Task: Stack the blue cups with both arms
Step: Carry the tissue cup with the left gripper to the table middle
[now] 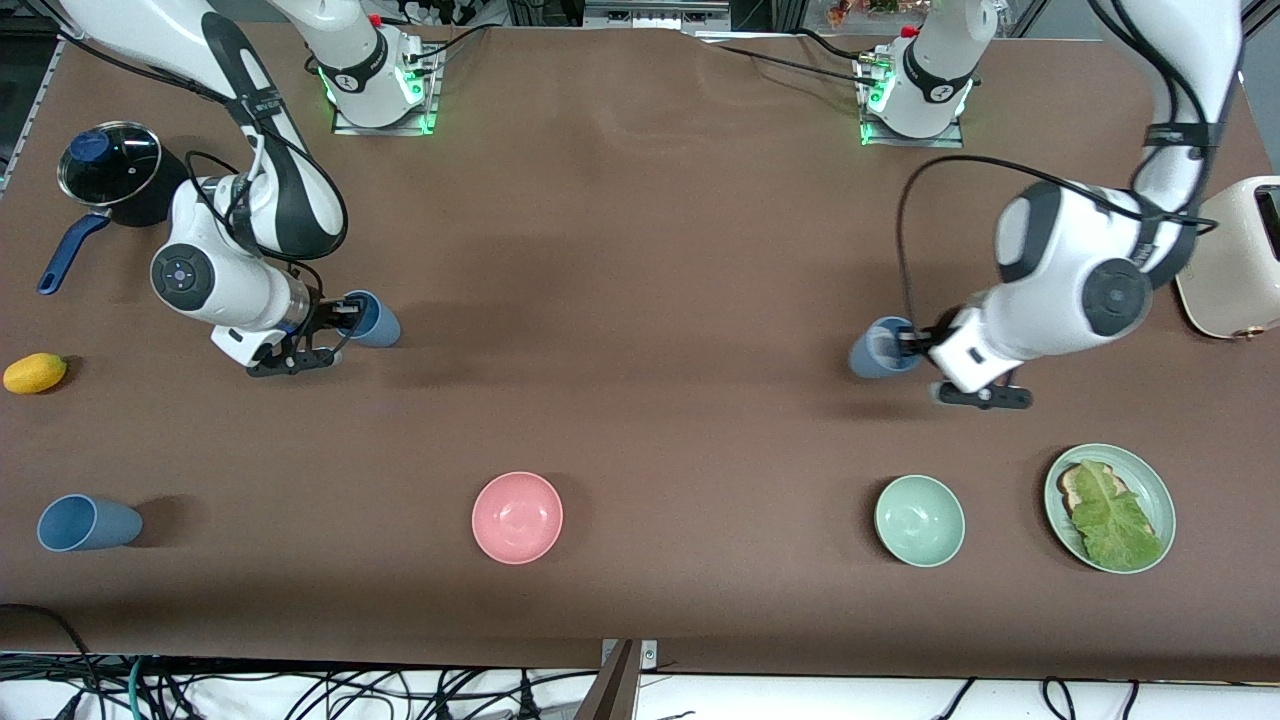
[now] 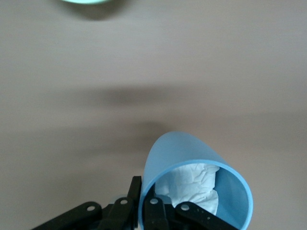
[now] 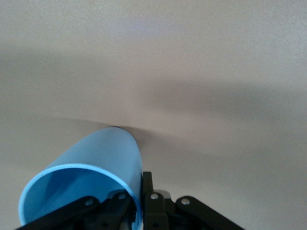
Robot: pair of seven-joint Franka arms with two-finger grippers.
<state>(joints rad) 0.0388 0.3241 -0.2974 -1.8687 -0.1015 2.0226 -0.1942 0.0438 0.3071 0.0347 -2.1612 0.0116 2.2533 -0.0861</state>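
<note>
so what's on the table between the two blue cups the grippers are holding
Nothing: the front view shows only bare brown table between the cup in the right gripper and the cup in the left gripper. The pink bowl sits nearer the camera.

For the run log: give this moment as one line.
left pincer: shut on cup | right pincer: shut on cup | third cup: untouched

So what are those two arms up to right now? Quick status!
Left gripper shut on a blue cup. Right gripper shut on another blue cup. Third blue cup on the table at the right arm's end. Nothing between the held cups.
</note>
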